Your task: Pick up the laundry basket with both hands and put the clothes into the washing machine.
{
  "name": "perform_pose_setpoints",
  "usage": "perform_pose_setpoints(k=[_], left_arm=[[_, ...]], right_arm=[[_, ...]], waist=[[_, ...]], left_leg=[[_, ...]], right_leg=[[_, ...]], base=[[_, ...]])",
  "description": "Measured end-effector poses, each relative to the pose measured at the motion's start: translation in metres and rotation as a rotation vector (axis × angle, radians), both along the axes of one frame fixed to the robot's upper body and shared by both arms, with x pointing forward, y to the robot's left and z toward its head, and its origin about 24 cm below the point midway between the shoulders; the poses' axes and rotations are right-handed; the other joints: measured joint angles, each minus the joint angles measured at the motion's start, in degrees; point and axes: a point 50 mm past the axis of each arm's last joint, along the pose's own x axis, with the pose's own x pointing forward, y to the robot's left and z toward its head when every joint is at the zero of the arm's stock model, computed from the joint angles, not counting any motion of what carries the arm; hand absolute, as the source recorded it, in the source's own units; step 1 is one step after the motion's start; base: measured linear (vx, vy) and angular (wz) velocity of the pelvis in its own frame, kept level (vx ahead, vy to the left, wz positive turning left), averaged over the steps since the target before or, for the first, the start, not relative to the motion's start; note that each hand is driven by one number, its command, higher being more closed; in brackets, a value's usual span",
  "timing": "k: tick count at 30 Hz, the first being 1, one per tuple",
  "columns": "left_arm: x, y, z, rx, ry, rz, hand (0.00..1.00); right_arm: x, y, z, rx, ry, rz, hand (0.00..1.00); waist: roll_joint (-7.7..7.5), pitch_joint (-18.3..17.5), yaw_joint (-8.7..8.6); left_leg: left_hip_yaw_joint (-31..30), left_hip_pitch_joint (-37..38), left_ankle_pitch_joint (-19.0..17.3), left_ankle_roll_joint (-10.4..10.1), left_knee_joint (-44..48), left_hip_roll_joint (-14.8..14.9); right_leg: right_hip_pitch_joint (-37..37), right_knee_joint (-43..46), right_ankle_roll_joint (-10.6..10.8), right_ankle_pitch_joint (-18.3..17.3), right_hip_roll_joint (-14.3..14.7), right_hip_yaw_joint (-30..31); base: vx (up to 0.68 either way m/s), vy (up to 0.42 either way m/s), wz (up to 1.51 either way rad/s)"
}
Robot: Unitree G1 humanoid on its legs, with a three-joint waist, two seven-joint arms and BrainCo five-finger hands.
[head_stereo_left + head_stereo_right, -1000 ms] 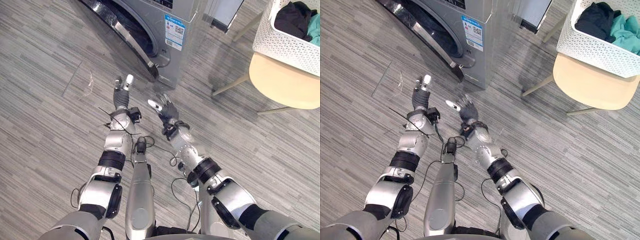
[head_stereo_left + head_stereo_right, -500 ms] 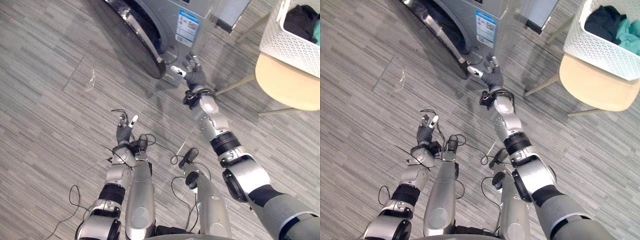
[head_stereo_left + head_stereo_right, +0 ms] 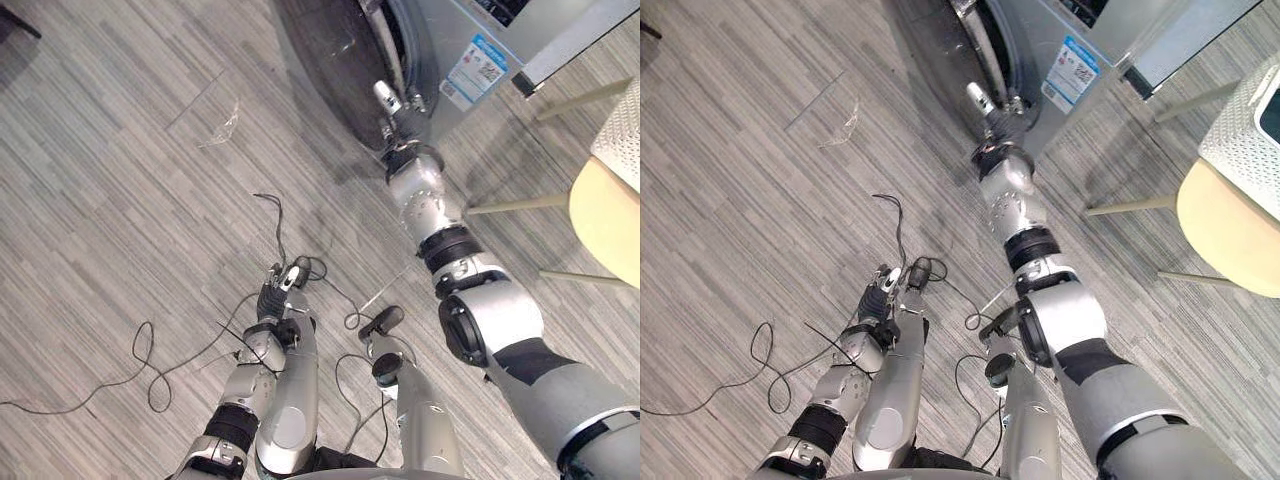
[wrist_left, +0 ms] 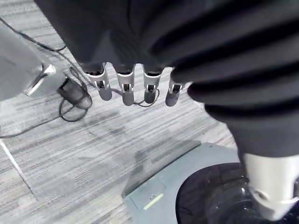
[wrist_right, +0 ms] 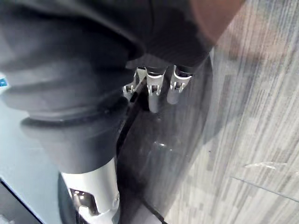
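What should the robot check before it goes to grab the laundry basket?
1. Washer door open: not ok, the door stands only ajar.
2. Right hand free: ok, the right hand is by the door's edge, fingers straight, holding nothing.
3. Left hand free: ok, the left hand hangs low over the floor, fingers straight.
4. Hands at the basket: not ok, the basket sits on a stool off to the right, away from both hands.
5. Clothes in the basket: cannot tell, its inside is cut off.
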Motion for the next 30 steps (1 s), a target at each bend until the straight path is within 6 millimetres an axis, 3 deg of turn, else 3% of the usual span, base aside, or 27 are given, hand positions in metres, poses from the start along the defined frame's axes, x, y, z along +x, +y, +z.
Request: perform_pose_setpoints(k=[3, 6, 9, 12, 15, 16, 18, 20, 24, 30], left_arm=[[-0.003, -0.014, 0.010, -0.055, -0.051, -0.048, 0.00], [-0.007, -0.015, 0.006, -0.064, -0.037, -0.055, 0.00], [-0.004, -0.020, 0.010, -0.074, -0.052, -0.075, 0.00], [0.010, -0.025, 0.025, -0.067, -0.102, -0.097, 0.00], [0.026, -0.031, 0.046, -0.059, -0.165, -0.099, 0.00], [0.028, -0.032, 0.049, -0.061, -0.170, -0.097, 0.00], [0.032, -0.038, 0.054, -0.075, -0.169, -0.082, 0.00], [0.032, -0.043, 0.055, -0.094, -0.162, -0.080, 0.00], [0.031, -0.040, 0.049, -0.120, -0.117, -0.022, 0.00], [0.038, -0.044, 0.042, -0.075, -0.065, -0.041, 0.00]], right_arm=[[0.002, -0.030, 0.016, -0.050, -0.036, -0.083, 0.00], [0.001, -0.026, 0.016, -0.098, -0.035, -0.074, 0.00], [-0.006, -0.010, 0.010, -0.083, -0.064, -0.009, 0.00], [-0.024, 0.028, -0.018, -0.046, -0.087, 0.118, 0.00], [-0.054, 0.096, -0.057, -0.040, -0.038, 0.366, 0.00], [-0.061, 0.110, -0.064, -0.042, -0.022, 0.418, 0.00], [-0.093, 0.158, -0.090, -0.085, 0.039, 0.623, 0.00], [-0.107, 0.173, -0.104, -0.171, 0.056, 0.725, 0.00], [-0.106, 0.169, -0.108, -0.147, 0.077, 0.720, 0.00], [-0.093, 0.154, -0.119, -0.100, 0.154, 0.640, 0.00]], waist=[[1.65, 0.65, 0.71], [1.66, 0.64, 0.35], [1.65, 0.63, 0.27], [1.56, 0.58, 0.11], [1.44, 0.41, -0.46], [1.45, 0.30, -0.41], [1.53, -0.40, 0.46], [1.45, -0.77, 1.15], [0.79, -1.13, 1.48], [0.42, -1.33, 0.48]], left_leg=[[-1.49, -0.34, 0.67, -0.04, -1.69, -0.15], [-1.73, -0.20, 0.79, -0.04, -1.86, 0.20], [-1.04, -0.28, 0.78, -0.09, -1.71, 1.04], [0.62, -0.22, 0.91, -0.37, -0.85, 2.14], [1.37, -0.24, 1.21, -0.81, 0.99, 3.10], [1.37, -0.26, 1.23, -0.82, 1.14, 3.20], [1.46, -0.27, 1.50, -1.17, 1.31, 3.63], [1.79, -0.27, 1.54, -1.20, 1.73, 3.70], [2.02, -0.30, 1.53, -1.20, 3.18, 3.31], [2.29, -0.12, 1.34, -1.36, 2.49, 3.10]], right_leg=[[-0.11, 1.56, -0.03, -1.88, -0.57, -2.53], [-0.33, 3.34, -0.29, -3.38, -0.78, -3.06], [-0.97, 4.11, -0.71, -3.89, -0.64, -3.34], [-0.99, 4.38, -0.84, -3.81, -0.43, -4.23], [-0.97, 5.83, -1.57, -3.60, -0.19, -4.16], [-0.97, 5.94, -1.81, -3.76, -0.09, -4.13], [-0.95, 6.08, -2.23, -4.03, 0.23, -4.12], [-0.78, 6.17, -2.33, -4.10, 0.22, -3.89], [-0.04, 6.20, -2.32, -4.11, -0.05, -3.14], [-0.42, 5.88, -1.93, -4.34, -0.09, -2.16]], base=[[0.01, -0.031, 0.29], [0.03, -0.036, 0.10], [0.04, -0.056, -0.13], [0.06, -0.068, -0.22], [0.06, -0.056, -0.11], [0.06, -0.060, -0.04], [0.06, -0.044, 0.01], [0.08, -0.011, 0.03], [0.03, 0.045, 0.03], [-0.06, 0.043, 0.00]])
